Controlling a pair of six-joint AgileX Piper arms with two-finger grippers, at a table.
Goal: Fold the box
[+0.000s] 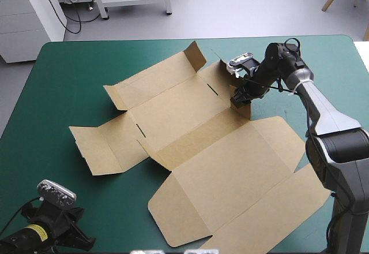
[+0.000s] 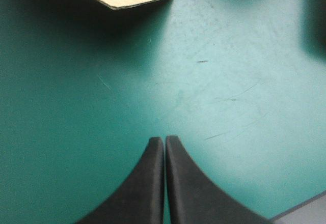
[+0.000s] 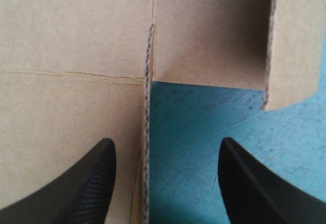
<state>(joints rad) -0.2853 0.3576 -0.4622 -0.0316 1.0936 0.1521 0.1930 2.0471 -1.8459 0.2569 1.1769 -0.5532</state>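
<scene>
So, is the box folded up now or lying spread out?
Mostly spread flat: the box lies open on the teal-green cover; only some of the flaps stand partly raised.

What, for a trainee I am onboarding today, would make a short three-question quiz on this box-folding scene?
1. True or false: the left arm's jaws are shut above the bare teal-green table cover, clear of the cut brown cardboard box sheet.
2. The right arm's jaws stand: A, shut on a flap; B, open with a board edge between them; C, open and away from the box.
3. Fill in: most of the box's panels lie ____ on the table.
Key: 1 true; 2 B; 3 flat.
</scene>
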